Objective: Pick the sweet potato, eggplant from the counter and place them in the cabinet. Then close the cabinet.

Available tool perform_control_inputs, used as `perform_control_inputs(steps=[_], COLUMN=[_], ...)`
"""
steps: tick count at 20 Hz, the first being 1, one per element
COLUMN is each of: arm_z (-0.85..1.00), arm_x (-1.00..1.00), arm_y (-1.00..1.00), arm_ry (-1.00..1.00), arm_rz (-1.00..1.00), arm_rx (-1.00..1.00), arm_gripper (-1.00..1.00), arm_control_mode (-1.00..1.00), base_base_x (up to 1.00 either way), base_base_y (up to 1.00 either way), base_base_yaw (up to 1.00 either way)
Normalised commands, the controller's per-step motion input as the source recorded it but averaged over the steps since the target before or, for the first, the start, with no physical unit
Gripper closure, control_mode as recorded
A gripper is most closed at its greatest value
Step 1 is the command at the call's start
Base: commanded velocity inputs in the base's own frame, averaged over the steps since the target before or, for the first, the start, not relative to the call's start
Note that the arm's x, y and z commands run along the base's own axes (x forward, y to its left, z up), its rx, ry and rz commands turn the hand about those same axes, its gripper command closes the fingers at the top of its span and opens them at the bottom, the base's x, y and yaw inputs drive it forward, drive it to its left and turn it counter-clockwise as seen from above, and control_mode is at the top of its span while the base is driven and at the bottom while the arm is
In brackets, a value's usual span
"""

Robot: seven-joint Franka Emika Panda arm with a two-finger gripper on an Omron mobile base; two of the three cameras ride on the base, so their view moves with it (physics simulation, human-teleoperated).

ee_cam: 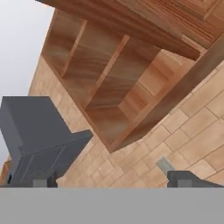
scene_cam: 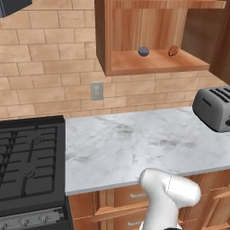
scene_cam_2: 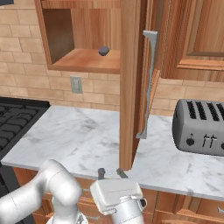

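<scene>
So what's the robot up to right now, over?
Gripper open, empty, low by the counter edge. Sweet potato and eggplant on the cabinet shelf. Door open, not yet closed. Nothing in the way.

My arm: glossy white rounded links; boxy white wrist; pincer with two small, seemingly dark grey fingertips.

The white grey-veined marble worktop lies bare between black stove and grey toaster; the reddish-brown wooden cabinet's open panelled door juts out over it.
</scene>
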Motion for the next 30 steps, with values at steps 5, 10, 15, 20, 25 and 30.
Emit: perform_control_inputs(steps=[5, 10, 15, 20, 25, 30], arm_z=[0.74, 0.56, 0.22, 0.02, 0.49, 1.00], arm_x=[-0.16, -0.01, -0.12, -0.33, 0.11, 0.43], arm_y=[-1.00, -0.87, -0.47, 0.80, 0.98, 0.64], arm_ry=[0.02, 0.07, -0.02, -0.17, -0.03, 0.02], arm_rz=[0.00, 0.00, 0.02, 0.08, 0.00, -0.01], arm_rx=[0.22, 0.19, 0.12, -0.07, -0.03, 0.00], arm_gripper=[-1.00, -1.00, -1.00, -1.00, -1.00, -1.00], arm_control_mode=[-1.00, -1.00, -1.00, -1.00, -1.00, -1.00], base_base_x=[0.00, 0.00, 0.00, 0.00, 0.00, 0.00], base_base_y=[0.00, 0.00, 0.00, 0.00, 0.00, 0.00], base_base_yaw=[0.00, 0.00, 0.00, 0.00, 0.00, 0.00])
